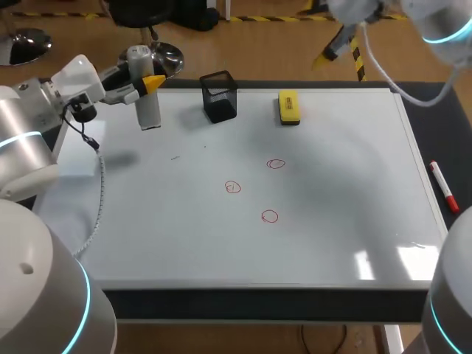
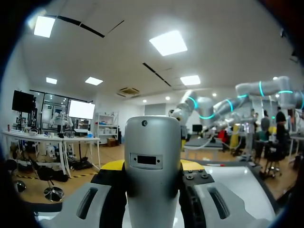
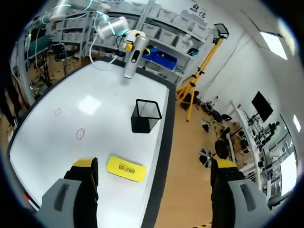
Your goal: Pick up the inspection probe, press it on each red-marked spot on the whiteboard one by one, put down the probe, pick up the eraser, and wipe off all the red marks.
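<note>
**Probe in our left grip, three marks not yet pressed**

Our left gripper point(image 1: 151, 82) is clamped on the inspection probe point(image 1: 146, 103), one yellow tip on either side of its grey barrel, in the upper left of the head view. The probe stands upright over the far left corner of the whiteboard point(image 1: 339, 221). We cannot tell whether its foot touches the surface. Our right gripper point(image 3: 154, 166) sits at the upper right with its fingers spread wide and nothing between them. The yellow eraser point(image 1: 289, 107) lies on the board near the top edge, right of centre. The three red marks point(image 1: 233, 187) sit mid-frame, well apart from the probe.

We see three risks. The black mesh holder point(image 1: 219, 96) stands just right of the probe, so a low carry towards the marks could clip it. Our hold is around the middle of the barrel, so a hard or off-square press could tilt the probe in the fingers. It could also drag the tip across the board and smear the ink. The circles are small, so a slight offset would land beside a mark.
</note>
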Robot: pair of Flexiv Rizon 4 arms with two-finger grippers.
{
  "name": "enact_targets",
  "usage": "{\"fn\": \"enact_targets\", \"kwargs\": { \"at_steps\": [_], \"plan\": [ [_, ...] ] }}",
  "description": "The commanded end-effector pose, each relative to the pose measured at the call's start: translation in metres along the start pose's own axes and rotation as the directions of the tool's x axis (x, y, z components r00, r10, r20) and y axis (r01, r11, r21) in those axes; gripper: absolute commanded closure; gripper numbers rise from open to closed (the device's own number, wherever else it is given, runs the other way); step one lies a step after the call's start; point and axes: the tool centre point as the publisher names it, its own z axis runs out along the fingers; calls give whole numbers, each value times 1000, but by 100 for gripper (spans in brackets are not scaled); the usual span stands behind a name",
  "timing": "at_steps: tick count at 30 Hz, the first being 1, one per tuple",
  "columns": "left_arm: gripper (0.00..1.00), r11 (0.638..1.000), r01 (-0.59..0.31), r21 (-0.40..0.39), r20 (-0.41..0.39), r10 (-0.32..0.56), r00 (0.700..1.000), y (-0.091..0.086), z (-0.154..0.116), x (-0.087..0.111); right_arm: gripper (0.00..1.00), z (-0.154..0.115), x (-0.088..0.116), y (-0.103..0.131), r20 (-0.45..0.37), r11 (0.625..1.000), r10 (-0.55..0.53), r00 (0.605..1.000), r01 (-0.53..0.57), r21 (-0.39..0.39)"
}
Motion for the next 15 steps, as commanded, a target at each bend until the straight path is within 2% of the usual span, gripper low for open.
{"fn": "enact_targets", "kwargs": {
  "at_steps": [1,4,10,11,15],
  "plan": [
    [100,1000,-1,3,3,1,1000,0,1,0,0,10,-4,3,-528,977,-150,836,206,50],
    [100,1000,-1,3,3,1,1000,0,1,0,0,15,-2,5,-579,959,-207,789,281,40],
    [100,1000,-1,3,3,1,1000,0,1,0,0,28,11,10,-657,928,-299,692,371,-31],
    [100,1000,-1,3,3,1,1000,0,1,0,0,31,14,10,-676,914,-320,664,405,-35],
    [100,1000,-1,3,3,1,1000,0,1,0,0,39,23,8,-709,863,-386,590,503,-51]
  ]
}}
